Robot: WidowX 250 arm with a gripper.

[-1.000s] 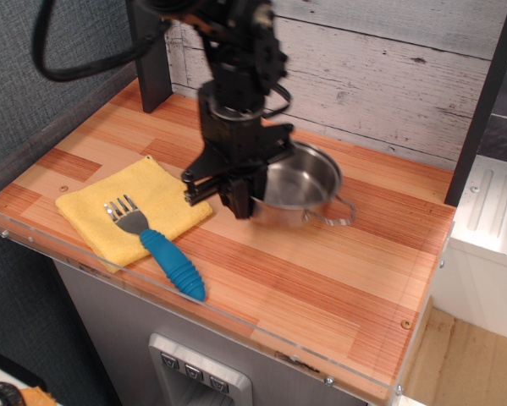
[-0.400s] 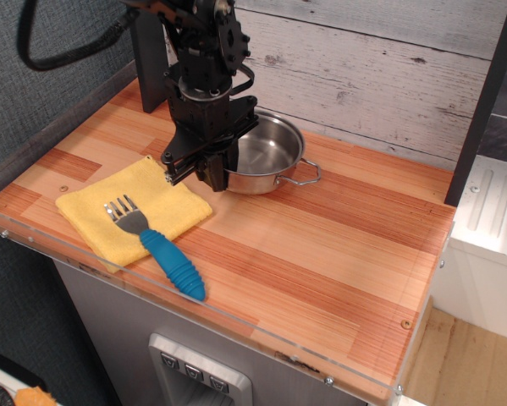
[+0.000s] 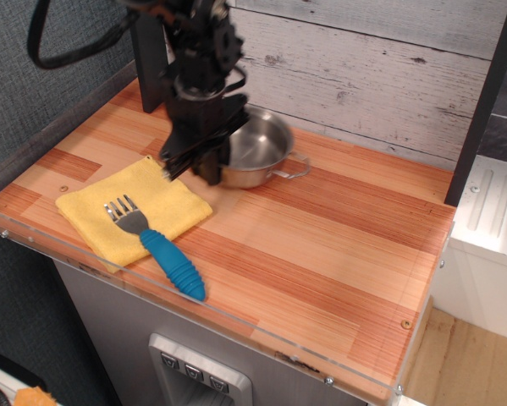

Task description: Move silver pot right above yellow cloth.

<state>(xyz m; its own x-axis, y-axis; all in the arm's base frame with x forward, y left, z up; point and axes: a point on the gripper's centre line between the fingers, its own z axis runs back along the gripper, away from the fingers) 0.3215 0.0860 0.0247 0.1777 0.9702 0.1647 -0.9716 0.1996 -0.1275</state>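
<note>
The silver pot point(image 3: 257, 150) is a shallow shiny steel pot with a thin wire handle on its right side. It sits at the back of the table, just beyond the far right corner of the yellow cloth point(image 3: 130, 211). My black gripper point(image 3: 194, 167) reaches down over the pot's left rim and is shut on it; the fingertips blur into the rim. The cloth lies flat near the front left edge.
A blue-handled metal fork point(image 3: 156, 243) lies on the cloth, its handle pointing off the cloth toward the table's front edge. A dark post point(image 3: 151, 63) stands at the back left and a white plank wall point(image 3: 388, 68) runs behind the wooden table point(image 3: 338, 254).
My gripper has carried the pot from the middle of the table leftward and toward the back, ending near the cloth's far corner. The cloth and fork have stayed put.
</note>
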